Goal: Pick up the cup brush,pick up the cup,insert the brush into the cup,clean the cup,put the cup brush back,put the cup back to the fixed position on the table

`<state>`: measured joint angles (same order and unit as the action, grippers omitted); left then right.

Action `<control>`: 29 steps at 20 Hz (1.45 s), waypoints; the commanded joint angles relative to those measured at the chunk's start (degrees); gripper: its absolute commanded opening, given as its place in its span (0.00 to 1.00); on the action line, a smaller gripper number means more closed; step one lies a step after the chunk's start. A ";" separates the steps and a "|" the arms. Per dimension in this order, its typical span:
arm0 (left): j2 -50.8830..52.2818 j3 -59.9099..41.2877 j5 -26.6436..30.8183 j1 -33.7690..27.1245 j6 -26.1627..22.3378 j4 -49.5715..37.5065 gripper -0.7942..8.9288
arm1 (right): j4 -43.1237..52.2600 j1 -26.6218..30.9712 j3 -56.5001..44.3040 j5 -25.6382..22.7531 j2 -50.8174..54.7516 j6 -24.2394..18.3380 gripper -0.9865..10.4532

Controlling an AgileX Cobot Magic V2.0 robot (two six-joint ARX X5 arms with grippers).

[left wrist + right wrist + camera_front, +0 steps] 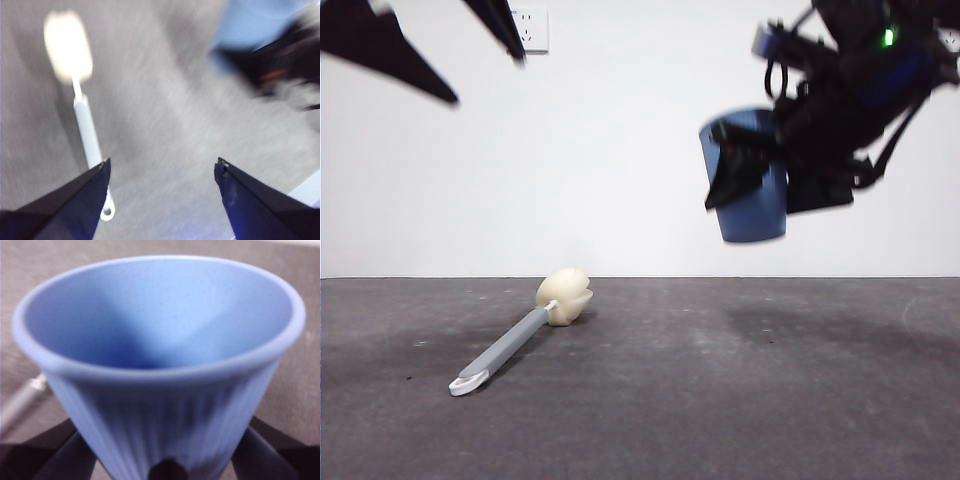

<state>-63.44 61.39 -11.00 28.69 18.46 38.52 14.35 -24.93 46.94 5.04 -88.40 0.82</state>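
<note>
My right gripper (pixel 745 170) clasped the cup (pixel 752 215) aloft; my left gripper (pixel 162 172) gaped wide above the cup brush (pixel 520 335).

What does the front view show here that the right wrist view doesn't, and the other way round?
Only the front view shows the whole brush lying on the table, its sponge head away from the camera, the left hand open high above it, and a wall socket. Only the right wrist view shows the inside of the cup, with nothing in it. Both show the right hand shut on the blue cup, held clear of the table.
</note>
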 commanded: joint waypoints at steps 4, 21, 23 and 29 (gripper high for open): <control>6.32 -0.11 0.31 0.20 -2.05 1.81 0.44 | 8.63 0.15 -1.55 1.03 -8.87 -1.73 0.07; 6.97 -0.11 0.35 0.20 -3.39 3.21 0.44 | 1.99 0.44 -2.99 1.01 -17.55 -1.79 0.09; 6.97 -0.11 0.35 0.20 -3.48 3.67 0.44 | 0.13 0.26 -2.99 1.01 -17.31 -1.77 0.19; 6.97 -0.11 0.35 0.20 -3.48 4.90 0.44 | -4.50 0.00 -2.99 1.01 -15.54 -0.66 0.43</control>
<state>-56.60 61.41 -10.72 28.69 15.86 43.46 15.81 -24.71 46.46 6.02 -101.51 -0.78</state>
